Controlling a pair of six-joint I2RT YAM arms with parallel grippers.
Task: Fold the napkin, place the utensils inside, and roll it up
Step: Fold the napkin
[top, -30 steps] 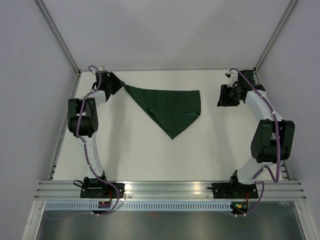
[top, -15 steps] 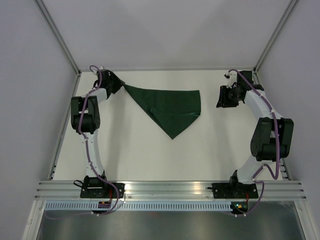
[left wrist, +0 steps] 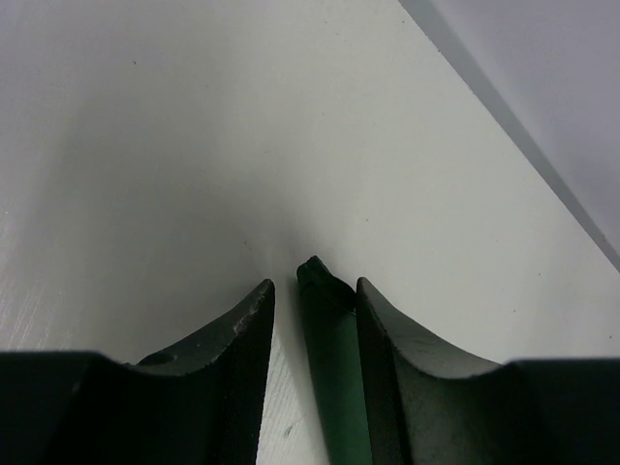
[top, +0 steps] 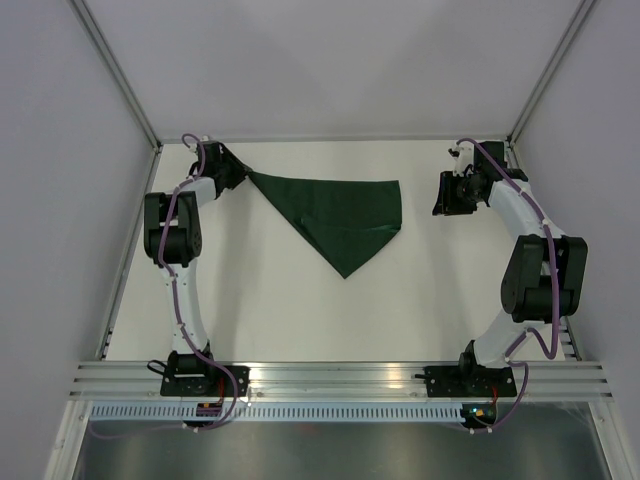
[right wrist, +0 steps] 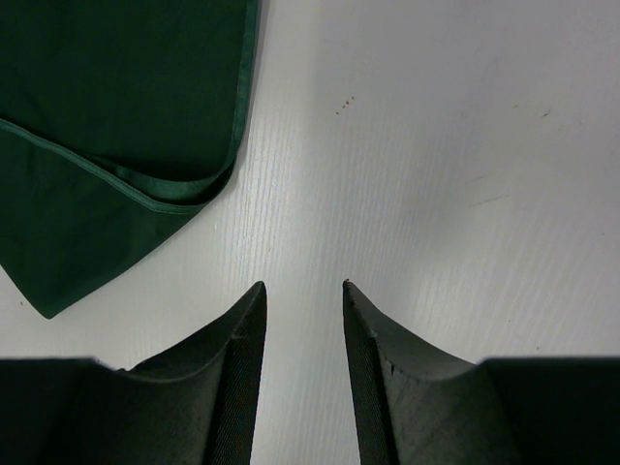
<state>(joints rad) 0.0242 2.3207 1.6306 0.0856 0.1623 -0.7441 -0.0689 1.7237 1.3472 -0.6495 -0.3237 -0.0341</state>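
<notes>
The dark green napkin [top: 335,215] lies folded into a triangle on the white table, one long tip pointing far left. My left gripper [top: 238,170] sits low at that tip. In the left wrist view the bunched napkin corner [left wrist: 334,368] runs between the jaws of the left gripper [left wrist: 315,283], against the right finger [left wrist: 407,358], with a strip of bare table showing beside the left finger. My right gripper [top: 440,195] hovers right of the napkin. In the right wrist view the right gripper [right wrist: 302,285] is open over bare table, with the napkin's hemmed edge [right wrist: 116,116] to the upper left. The utensils are out of view.
Grey enclosure walls ring the table, with slanted metal posts [top: 120,70] at the back corners. An aluminium rail [top: 340,380] carrying both arm bases runs along the near edge. The table's far edge [left wrist: 523,145] passes close behind the left gripper.
The left jaws have narrowed around the napkin's corner, and the left arm has shifted slightly. The napkin and the right arm have hardly moved.
</notes>
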